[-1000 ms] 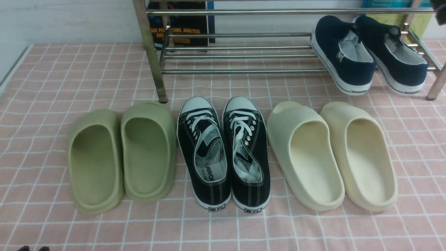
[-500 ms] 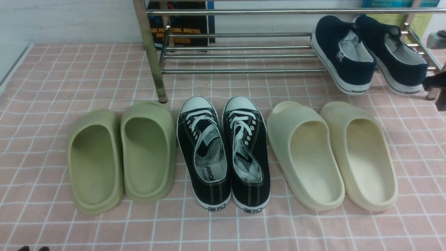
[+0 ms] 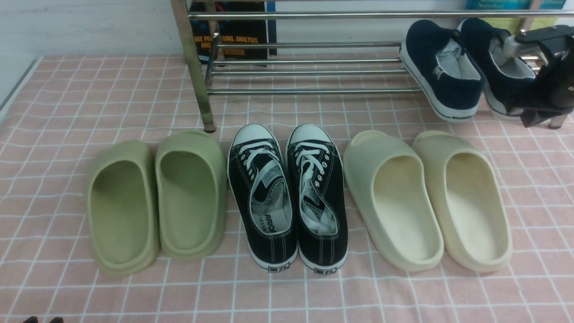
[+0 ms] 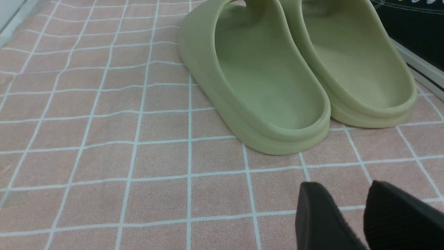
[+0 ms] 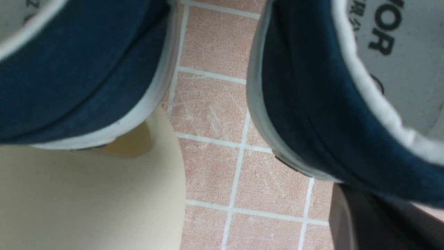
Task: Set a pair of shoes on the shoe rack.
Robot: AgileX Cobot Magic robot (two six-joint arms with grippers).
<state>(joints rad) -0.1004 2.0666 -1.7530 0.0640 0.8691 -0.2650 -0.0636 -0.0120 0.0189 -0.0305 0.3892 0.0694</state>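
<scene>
at the right end of the shoe rack (image 3: 305,91), on its lower tier, the pair of navy slip-ons sits toes-in: the inner shoe (image 3: 441,72) and the outer shoe (image 3: 493,54) side by side, both heels hanging out past the front bar. the right gripper (image 3: 520,80) is at the outer shoe's heel, its jaws spread wide, one finger over the collar and the other finger (image 5: 364,222) under the sole. i see no clamp on the shoe. the left gripper (image 4: 357,194) hangs low over the checked cloth (image 3: 67,89) near the green slides (image 3: 157,202), its jaws only a sliver apart and empty.

my reading: the placing is all but done, and the step in hand is settling or letting go of that outer shoe. the next move calls for a clean pull straight back toward the robot, without hooking the collar — a snag could tip the overhanging heel off the bar.

room is tight. the rack's right front leg (image 3: 558,119) stands just beside the gripper, the top bar runs overhead, and the cream slides (image 3: 426,197) lie near below. the cloth to the right of the slides looks more open.
</scene>
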